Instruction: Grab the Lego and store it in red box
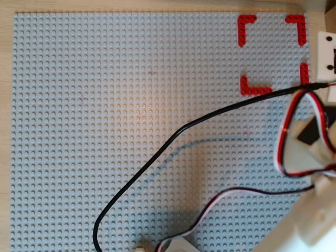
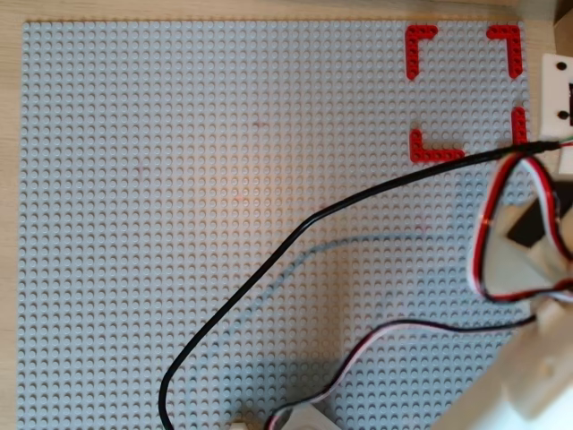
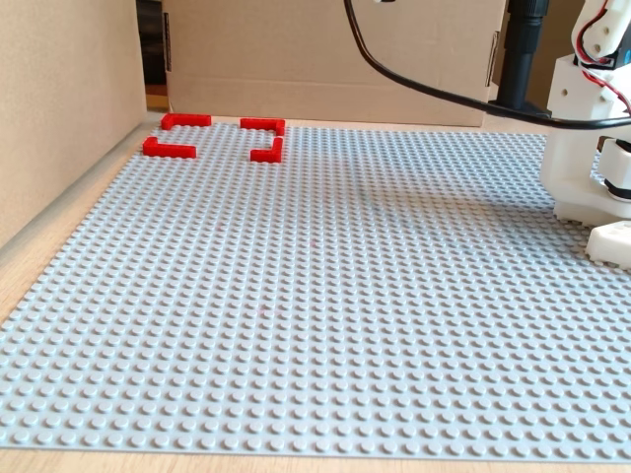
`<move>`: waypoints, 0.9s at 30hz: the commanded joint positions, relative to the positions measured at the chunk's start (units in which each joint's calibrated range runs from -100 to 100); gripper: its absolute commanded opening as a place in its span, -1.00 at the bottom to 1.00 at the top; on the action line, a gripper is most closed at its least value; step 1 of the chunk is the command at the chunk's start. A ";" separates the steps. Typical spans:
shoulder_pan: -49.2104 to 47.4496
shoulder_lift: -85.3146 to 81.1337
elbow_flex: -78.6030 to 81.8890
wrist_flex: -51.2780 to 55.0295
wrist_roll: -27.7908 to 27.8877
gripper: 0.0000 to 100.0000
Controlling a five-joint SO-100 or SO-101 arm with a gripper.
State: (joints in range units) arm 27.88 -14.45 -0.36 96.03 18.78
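No Lego on the grey baseplate (image 1: 131, 131), only the red box (image 1: 273, 52) at its top-right corner overhead; gripper unseen, so grasp and handling can't be judged.

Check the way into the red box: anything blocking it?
Nothing stands on the baseplate in or around the red box. Only a black cable crosses its lower right corner in both overhead views; the fixed view shows it hanging above the plate. Neither the Lego nor the gripper's fingers show in any view.
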 commanded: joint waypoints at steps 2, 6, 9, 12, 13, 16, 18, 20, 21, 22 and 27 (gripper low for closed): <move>-3.13 -4.87 -0.64 1.34 -0.07 -0.95; -5.29 -4.87 -0.64 1.08 -0.44 -0.95; -5.36 -2.41 -0.64 -2.69 -2.78 -0.95; -5.22 1.49 -0.91 -7.26 -4.81 -0.95; -5.36 3.01 -1.19 -8.48 -5.28 -0.95; -5.59 8.01 -1.64 -13.05 -6.38 -0.95; -5.59 11.57 -2.55 -16.55 -6.95 -0.95; -5.59 15.47 -4.46 -19.36 -7.16 -0.95; -5.59 17.76 -5.82 -20.50 -7.31 -0.95; -5.59 19.88 -7.37 -21.47 -7.78 -0.95; -6.26 32.93 -20.10 -22.78 -9.29 -0.95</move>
State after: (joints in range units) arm 22.50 12.93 -11.18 74.01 10.38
